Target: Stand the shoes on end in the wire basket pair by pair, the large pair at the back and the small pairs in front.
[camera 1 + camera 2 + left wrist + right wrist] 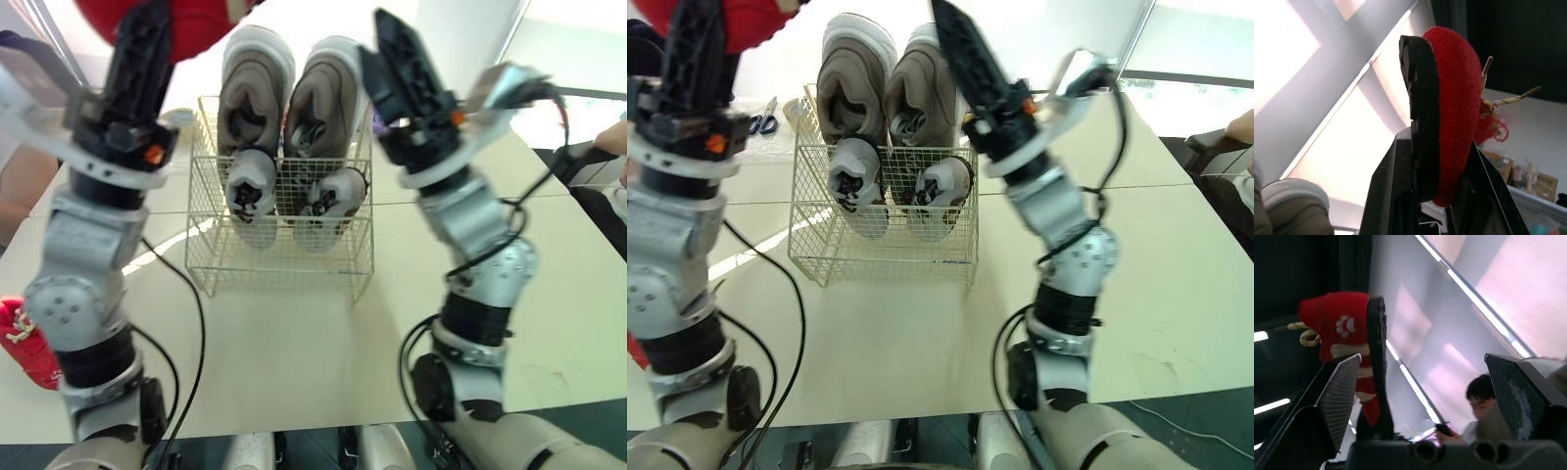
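My left gripper [147, 34] is raised high at the left, shut on a small red shoe [186, 20] whose black sole [1420, 112] rests against one finger. A second red shoe [24, 343] lies at the table's left edge. The white wire basket [284, 264] stands mid-table. A large taupe pair [257, 88] stands on end at its back. In front of that pair stands a small grey pair [252, 196], also on end. My right gripper [392, 59] is lifted above the basket's right side, open with nothing between its fingers.
The cream table [294, 362] has free surface in front of the basket and to its right. Scissors [764, 122] lie behind the basket on the left. A person's arm [612, 137] shows at the far right edge.
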